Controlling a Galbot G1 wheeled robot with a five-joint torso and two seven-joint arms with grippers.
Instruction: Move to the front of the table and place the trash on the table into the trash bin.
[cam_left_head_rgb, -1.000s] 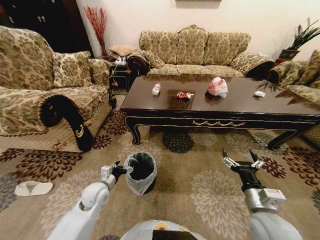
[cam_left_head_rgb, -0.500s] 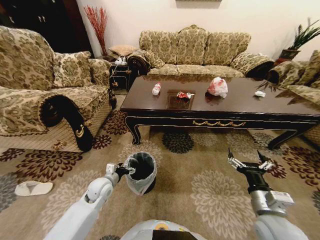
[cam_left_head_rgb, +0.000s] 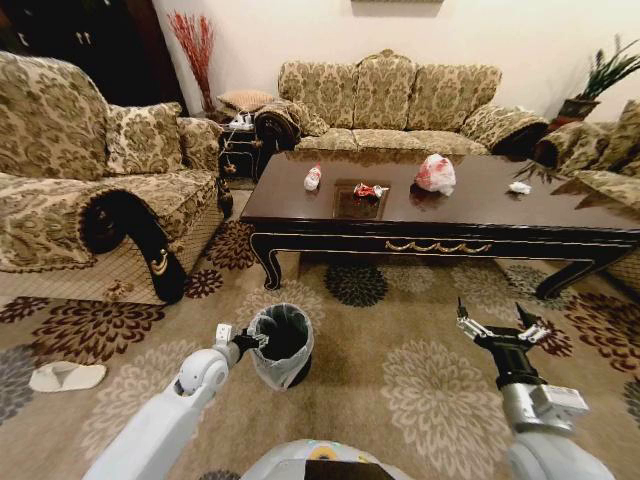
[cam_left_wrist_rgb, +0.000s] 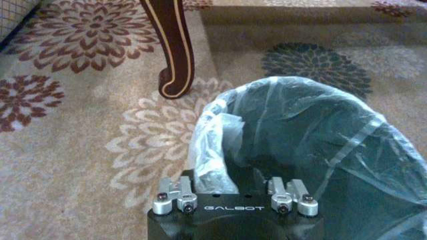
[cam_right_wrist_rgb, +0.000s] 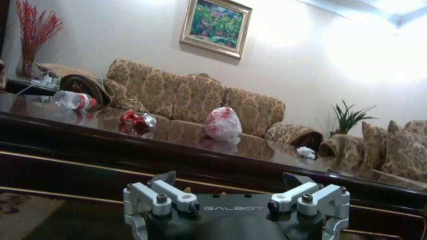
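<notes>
Robot faces a dark coffee table w/ trash on top, bin at its left gripper, nothing picked up yet.

Head view: the table (cam_left_head_rgb: 440, 215) stands ahead across the carpet; on it, left to right, a clear bottle w/ red label (cam_left_head_rgb: 313, 178), a crushed red-white can (cam_left_head_rgb: 369, 190), a pink-white bag bundle (cam_left_head_rgb: 435, 173) and a small white paper wad (cam_left_head_rgb: 519, 187), all well apart from both arms. Left gripper (cam_left_head_rgb: 247, 341) sits at the trash bin (cam_left_head_rgb: 281, 344) rim, likely keeping the bin close for drops. Right gripper (cam_left_head_rgb: 497, 328) hangs over carpet, fingers spread, empty.
Left wrist view: gripper fingers touch the bin's grey-white liner (cam_left_wrist_rgb: 293, 145); clenched or not, can't tell.
Right wrist view: spread, empty fingers point at the tabletop trash, prob. lined up for reaching.
</notes>
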